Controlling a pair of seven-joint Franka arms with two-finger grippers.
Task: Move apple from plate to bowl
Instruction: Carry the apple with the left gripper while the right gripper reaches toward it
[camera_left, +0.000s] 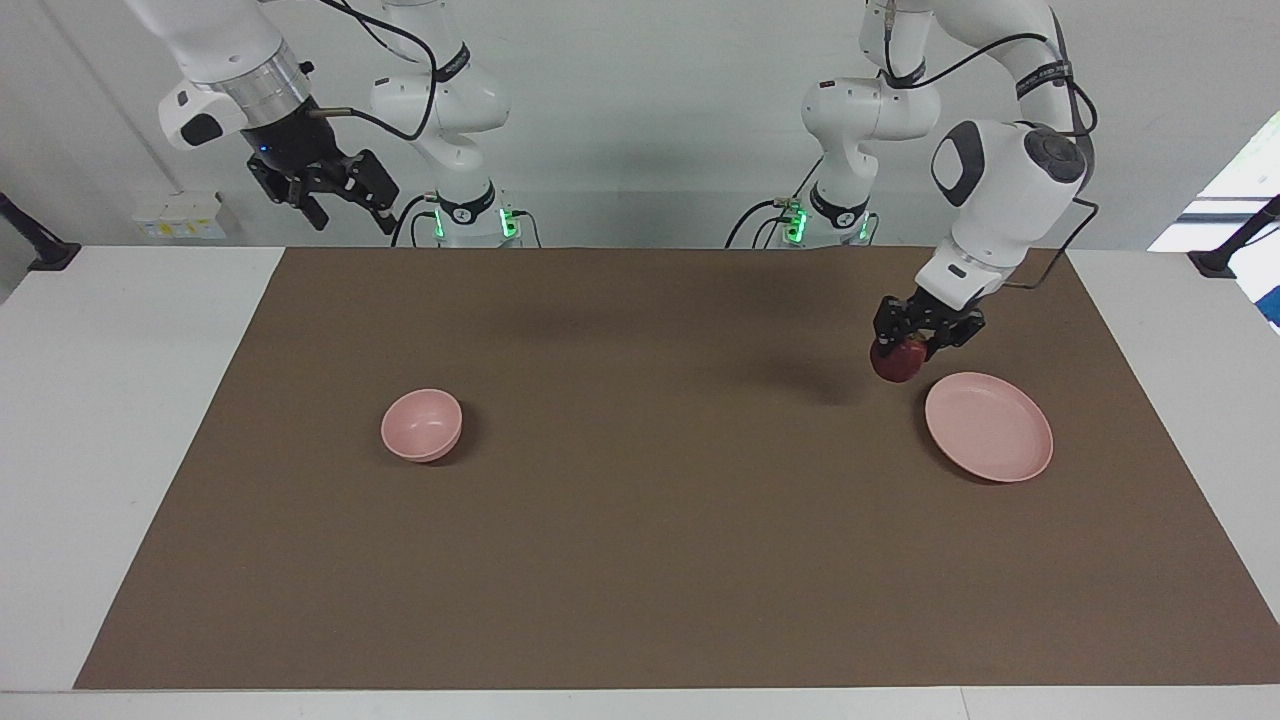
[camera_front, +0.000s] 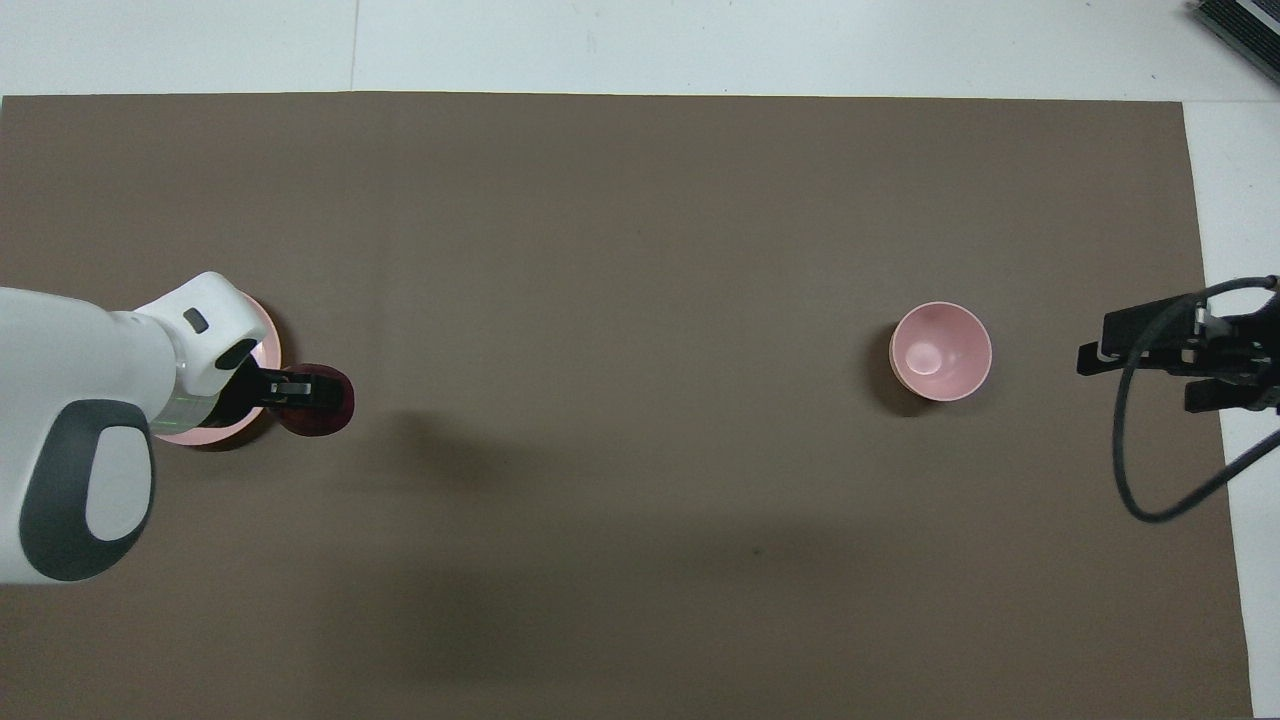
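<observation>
My left gripper (camera_left: 916, 345) (camera_front: 300, 392) is shut on the dark red apple (camera_left: 897, 362) (camera_front: 318, 403) and holds it in the air over the mat, just beside the plate's rim toward the bowl. The flat pink plate (camera_left: 990, 428) (camera_front: 262, 330) lies bare at the left arm's end of the table, mostly hidden under the arm in the overhead view. The small deep pink bowl (camera_left: 422, 425) (camera_front: 941, 351) stands toward the right arm's end. My right gripper (camera_left: 345, 208) (camera_front: 1180, 345) hangs open and high, over the mat's edge at its own end.
A brown mat (camera_left: 640, 560) (camera_front: 640, 200) covers most of the white table (camera_left: 120, 400). Nothing else lies on the mat between the plate and the bowl.
</observation>
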